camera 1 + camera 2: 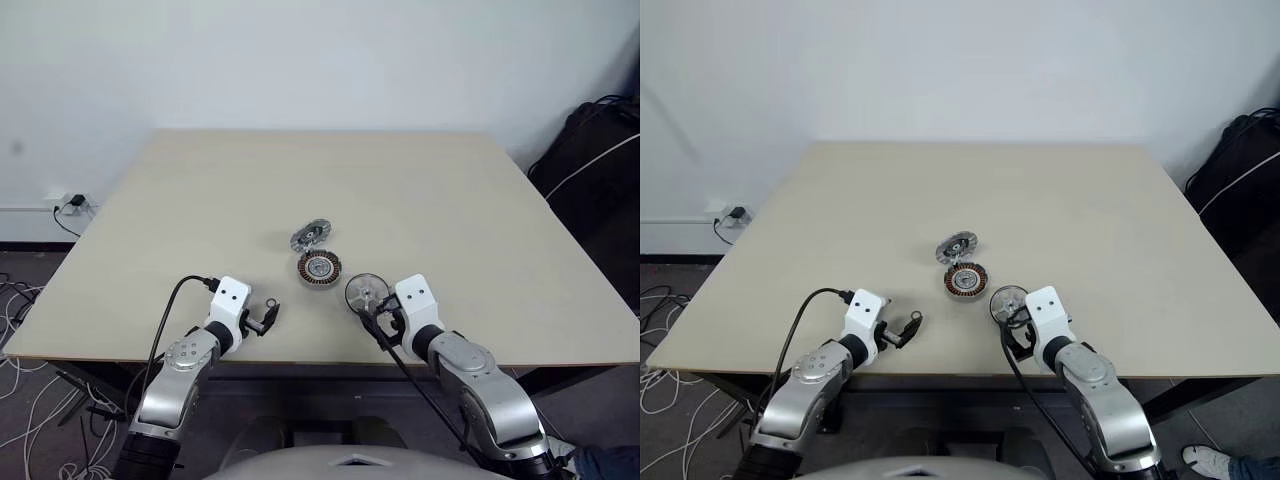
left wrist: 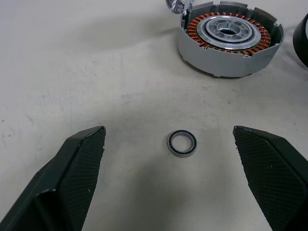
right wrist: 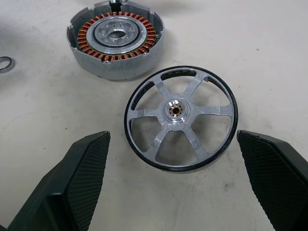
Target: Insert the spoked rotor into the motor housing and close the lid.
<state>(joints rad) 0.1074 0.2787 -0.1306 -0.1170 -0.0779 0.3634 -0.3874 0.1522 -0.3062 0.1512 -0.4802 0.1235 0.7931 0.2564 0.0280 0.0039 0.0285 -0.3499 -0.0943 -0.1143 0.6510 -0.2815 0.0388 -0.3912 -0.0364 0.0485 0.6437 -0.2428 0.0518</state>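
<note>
The spoked rotor (image 3: 181,118), with its dark rim and silver spokes, lies flat on the beige table (image 1: 420,190), just ahead of my right gripper (image 3: 173,134). That gripper is open, a finger on either side of the rotor, apart from it. The motor housing (image 1: 319,267) stands beyond the rotor with its copper windings facing up (image 3: 115,38). Behind the housing rests the shiny lid (image 1: 311,236), tilted against it. My left gripper (image 1: 268,317) hovers open near the table's front edge, empty, with the housing (image 2: 230,38) ahead of it.
A small dark ring (image 2: 182,143) lies on the table between my left fingers (image 2: 82,159). The table's front edge (image 1: 300,362) runs right under both hands. A black bag (image 1: 600,160) stands at the right. A wall socket (image 1: 72,204) and cables (image 1: 25,400) are at the left.
</note>
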